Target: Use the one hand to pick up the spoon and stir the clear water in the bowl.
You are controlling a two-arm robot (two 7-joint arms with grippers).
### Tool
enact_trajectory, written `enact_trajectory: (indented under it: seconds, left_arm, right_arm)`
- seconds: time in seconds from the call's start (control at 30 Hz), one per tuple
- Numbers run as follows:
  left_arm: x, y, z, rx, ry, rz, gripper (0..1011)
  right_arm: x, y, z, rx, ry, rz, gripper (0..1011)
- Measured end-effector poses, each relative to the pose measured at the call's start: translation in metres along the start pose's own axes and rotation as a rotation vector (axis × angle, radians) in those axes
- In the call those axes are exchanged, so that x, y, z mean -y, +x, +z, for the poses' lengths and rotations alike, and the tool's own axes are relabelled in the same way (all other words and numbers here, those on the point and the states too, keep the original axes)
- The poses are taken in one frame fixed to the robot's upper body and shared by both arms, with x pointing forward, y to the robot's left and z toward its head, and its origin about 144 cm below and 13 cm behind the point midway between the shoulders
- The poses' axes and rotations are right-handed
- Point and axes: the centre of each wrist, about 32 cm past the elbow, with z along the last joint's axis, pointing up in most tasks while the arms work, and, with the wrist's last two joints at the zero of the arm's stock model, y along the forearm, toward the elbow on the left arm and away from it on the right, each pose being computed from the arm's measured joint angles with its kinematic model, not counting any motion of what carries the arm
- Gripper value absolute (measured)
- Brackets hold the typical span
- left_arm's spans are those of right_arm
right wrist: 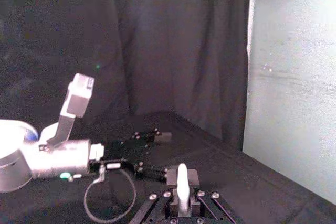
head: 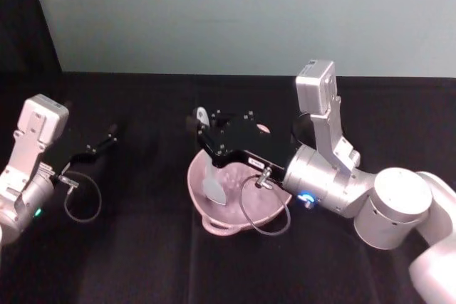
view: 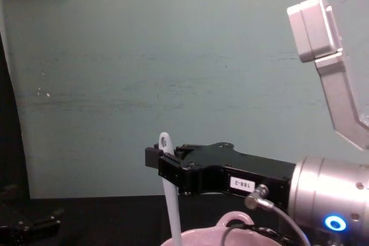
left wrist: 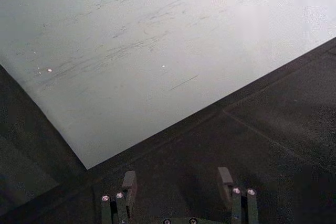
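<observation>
My right gripper (head: 202, 130) hangs over the pale pink bowl (head: 211, 225) and is shut on the white spoon's handle (view: 169, 185). The spoon stands nearly upright, its loop end above the jaws and its flat blade (head: 213, 189) down inside the bowl. From the chest view the bowl's rim and arched loop handle (view: 233, 219) peek up below the right gripper (view: 163, 165). In the right wrist view the spoon handle (right wrist: 182, 184) is pinched between the fingers. My left gripper (head: 107, 137) is parked open at the far left, holding nothing.
Black cloth covers the table, with a pale green wall behind. Grey cable loops hang from both wrists, one over the bowl's near rim (head: 265, 211). In the right wrist view the left arm (right wrist: 58, 153) shows farther off.
</observation>
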Motion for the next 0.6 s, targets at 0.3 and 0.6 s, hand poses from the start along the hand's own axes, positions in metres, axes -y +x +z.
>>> enact_trajectory:
  seconds: [0.3,0.6]
  left_arm:
    - [0.000,0.000,0.000,0.000,0.000,0.000,1011]
    - [0.000,0.000,0.000,0.000,0.000,0.000,1011]
  right_arm:
    - [-0.008,0.018,-0.015,-0.052,0.052,-0.064,113]
    - [0.009,0.035,-0.026,-0.055,0.069,-0.205,114]
